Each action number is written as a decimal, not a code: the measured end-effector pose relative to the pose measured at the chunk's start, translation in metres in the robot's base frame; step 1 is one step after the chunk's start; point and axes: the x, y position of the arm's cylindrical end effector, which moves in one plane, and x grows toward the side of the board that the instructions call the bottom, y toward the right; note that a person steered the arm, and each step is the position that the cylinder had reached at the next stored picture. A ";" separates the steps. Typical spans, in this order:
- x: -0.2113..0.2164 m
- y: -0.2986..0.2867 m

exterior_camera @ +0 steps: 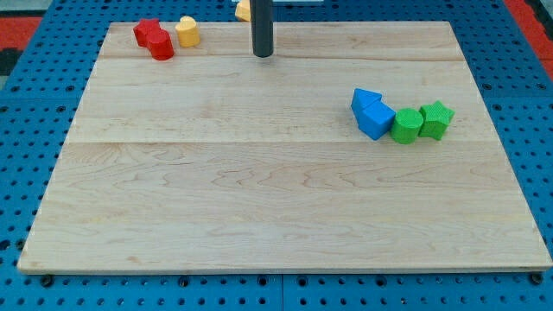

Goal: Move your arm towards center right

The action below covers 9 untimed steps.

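My tip [263,54], the lower end of the straight dark rod, is resting on the pale wooden board [259,199] near the view's top, a little left of middle; there being no gripper on this arm, nothing is being clasped or let go. A yellow block [243,9], its shape cut off by the edge, is peeking out just behind the rod; a rounded yellow block [187,31] and two touching red blocks [154,38] are sitting at the top left. At the centre right, well apart from my tip, two touching blue blocks [371,112] are lying against a green block [406,126], with a star-like green block [435,119] beside it.
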 end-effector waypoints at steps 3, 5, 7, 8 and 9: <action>0.004 0.002; 0.009 0.024; 0.027 0.093; 0.023 0.214; 0.064 0.309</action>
